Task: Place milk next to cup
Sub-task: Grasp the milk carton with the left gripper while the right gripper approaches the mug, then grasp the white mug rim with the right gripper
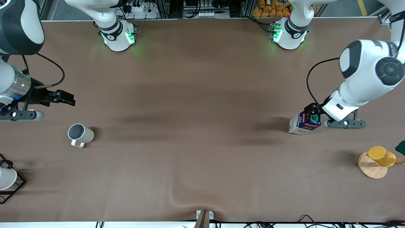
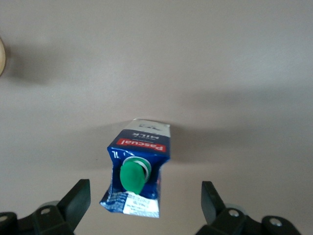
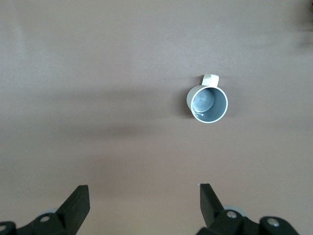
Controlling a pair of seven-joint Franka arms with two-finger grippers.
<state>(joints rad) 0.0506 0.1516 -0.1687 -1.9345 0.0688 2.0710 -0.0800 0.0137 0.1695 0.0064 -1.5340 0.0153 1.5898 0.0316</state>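
Front view: brown bench (image 1: 202,126); milk (image 1: 304,124), a dark blue carton with green cap and red-and-white label, stands upright on the bench toward the left arm's end. The left end effector (image 1: 314,114) hangs just over the carton's top; from this view its fingers cannot be judged. Cup (image 1: 80,135), cream-beige with grey interior and its loop handle turned toward the front camera, stands toward the right arm's end, well apart from the milk. The right end effector (image 1: 61,97) hangs over bare bench near the cup, farther from the front camera than the cup. Yellow cup (image 1: 381,156) on a round wooden base (image 1: 372,167) sits at the left arm's end; white cup (image 1: 7,178) in a black wire rack (image 1: 11,190) sits at the right arm's end. Left wrist view: left end effector (image 2: 145,198) fingers spread wide apart, the milk (image 2: 137,169) between them, touching neither. Right wrist view: right end effector (image 3: 145,200) fingers apart, holding nothing; cup (image 3: 208,104) upright on the bench, clear of them.
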